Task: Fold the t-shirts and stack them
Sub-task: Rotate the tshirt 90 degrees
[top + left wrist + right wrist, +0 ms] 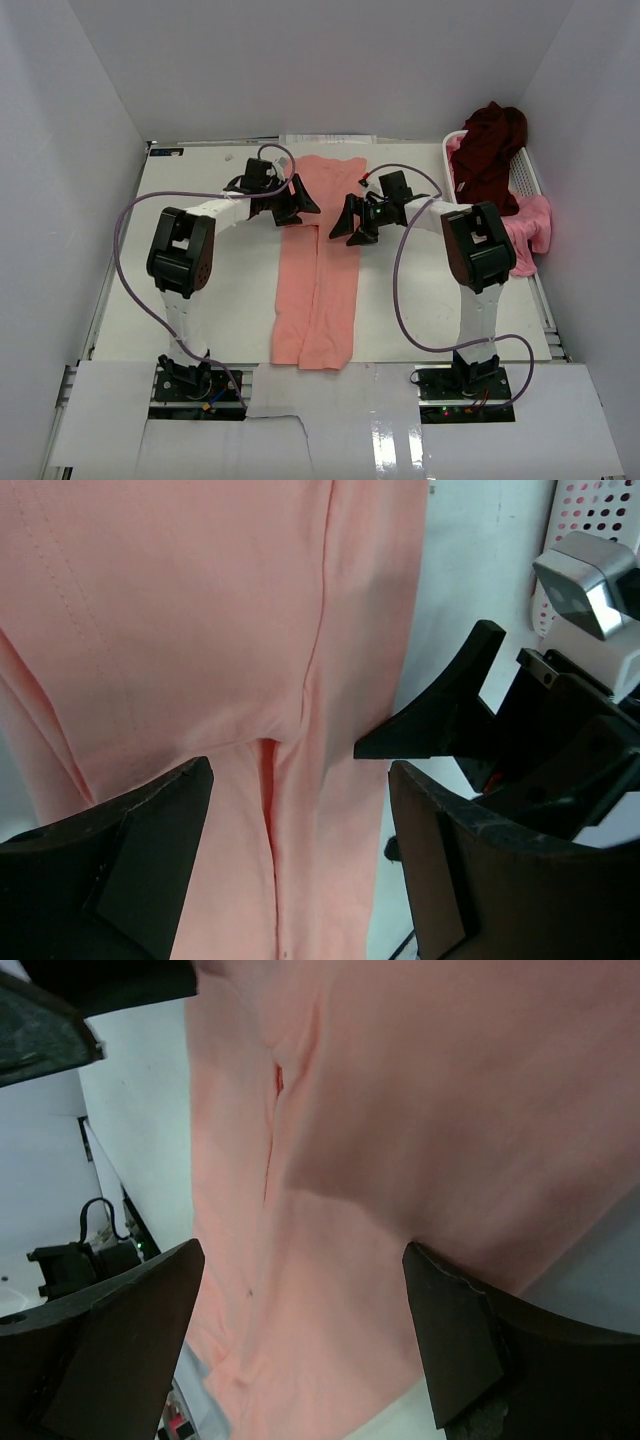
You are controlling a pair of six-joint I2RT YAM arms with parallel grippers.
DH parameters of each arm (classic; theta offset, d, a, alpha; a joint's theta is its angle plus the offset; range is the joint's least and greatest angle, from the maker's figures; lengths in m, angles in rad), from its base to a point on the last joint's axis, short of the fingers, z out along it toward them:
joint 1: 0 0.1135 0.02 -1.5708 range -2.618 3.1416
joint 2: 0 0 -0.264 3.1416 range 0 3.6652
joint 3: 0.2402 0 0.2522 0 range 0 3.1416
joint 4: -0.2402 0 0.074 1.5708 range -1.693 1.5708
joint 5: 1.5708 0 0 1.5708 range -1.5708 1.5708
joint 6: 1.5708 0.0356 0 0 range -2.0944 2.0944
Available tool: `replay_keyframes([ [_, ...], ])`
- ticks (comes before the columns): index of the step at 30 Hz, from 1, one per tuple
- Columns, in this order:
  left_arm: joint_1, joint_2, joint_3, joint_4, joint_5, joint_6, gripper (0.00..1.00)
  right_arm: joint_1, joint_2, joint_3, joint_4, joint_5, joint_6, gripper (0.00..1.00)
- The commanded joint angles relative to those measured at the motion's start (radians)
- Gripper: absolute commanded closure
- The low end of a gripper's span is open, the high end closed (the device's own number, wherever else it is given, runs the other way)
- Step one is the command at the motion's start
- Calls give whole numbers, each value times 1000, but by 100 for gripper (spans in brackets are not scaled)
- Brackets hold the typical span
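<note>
left gripper (pixel 292 206): jaws wide apart, nothing held; sits at the 9 o'clock edge of the salmon-pink t-shirt (pixel 318 290), upper half.
salmon-pink t-shirt: flat at the centre of the worktop (pixel 200 320), folded into a long narrow strip running 12 to 6 o'clock.
right gripper (pixel 352 228): jaws wide apart, nothing held; sits at the strip's 3 o'clock edge.
basket (pixel 528 172): white, at the worktop's 2 o'clock corner.
dark maroon t-shirt (pixel 490 150): bunched at the basket's 12 o'clock end.
brighter pink t-shirt (pixel 530 235): crumpled, draped over the basket's 6 o'clock end.
</note>
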Motion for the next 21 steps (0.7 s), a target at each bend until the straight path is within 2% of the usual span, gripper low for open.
replay_keyframes([
  [1, 4, 15, 41, 46, 34, -3, 18, 13, 40, 35, 33, -15, 0, 12],
  [8, 7, 92, 105, -21, -35, 38, 18, 13, 98, 85, 0, 37, -21, 13],
  [12, 20, 133, 163, -64, -75, 55, 18, 1, 147, 168, -32, 49, -23, 13],
  [21, 59, 292, 413, -156, -98, 65, 18, -45, 229, 314, -124, 72, -41, 12],
])
